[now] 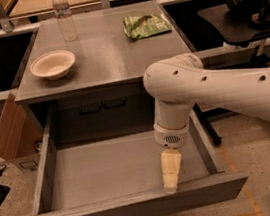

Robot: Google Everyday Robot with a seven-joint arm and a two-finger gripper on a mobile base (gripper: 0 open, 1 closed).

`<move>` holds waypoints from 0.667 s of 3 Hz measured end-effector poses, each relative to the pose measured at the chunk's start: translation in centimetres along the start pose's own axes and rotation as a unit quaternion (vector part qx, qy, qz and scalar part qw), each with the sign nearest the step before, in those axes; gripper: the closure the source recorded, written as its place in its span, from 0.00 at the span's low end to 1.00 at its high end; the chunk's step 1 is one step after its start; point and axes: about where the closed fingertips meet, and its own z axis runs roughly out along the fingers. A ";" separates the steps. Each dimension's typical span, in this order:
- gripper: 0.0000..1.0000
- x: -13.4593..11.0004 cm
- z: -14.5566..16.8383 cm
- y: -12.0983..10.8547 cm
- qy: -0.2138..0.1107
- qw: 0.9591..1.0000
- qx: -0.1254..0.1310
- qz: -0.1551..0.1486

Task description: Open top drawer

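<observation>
Wide flat grey top drawer [109, 169] pulled far out from under the grey metal desk [112, 58]. Cream claw [171, 188] on big white arm pointing down inside it, right of the middle, tip right by the inside of the front wall. Can't tell if claw spread or pressed together. Plain grey all over, flat front, shallow box inside. On desk: pale round bowl [52, 64], clear plastic bottle [64, 14], green bag [146, 25].

On the surface [107, 58], a white bowl [52, 64] sat at 9 o'clock, a clear bottle [64, 14] at 11, a green bag [146, 25] at 1. A cardboard box [10, 133] leaned off it at 8; the tool [171, 188] hung at 6.
</observation>
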 end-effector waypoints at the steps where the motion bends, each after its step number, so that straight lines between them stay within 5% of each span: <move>1: 0.00 0.0 0.0 0.0 0.000 1.000 0.000 0.000; 2: 0.17 0.0 0.0 0.1 0.001 1.000 0.000 0.000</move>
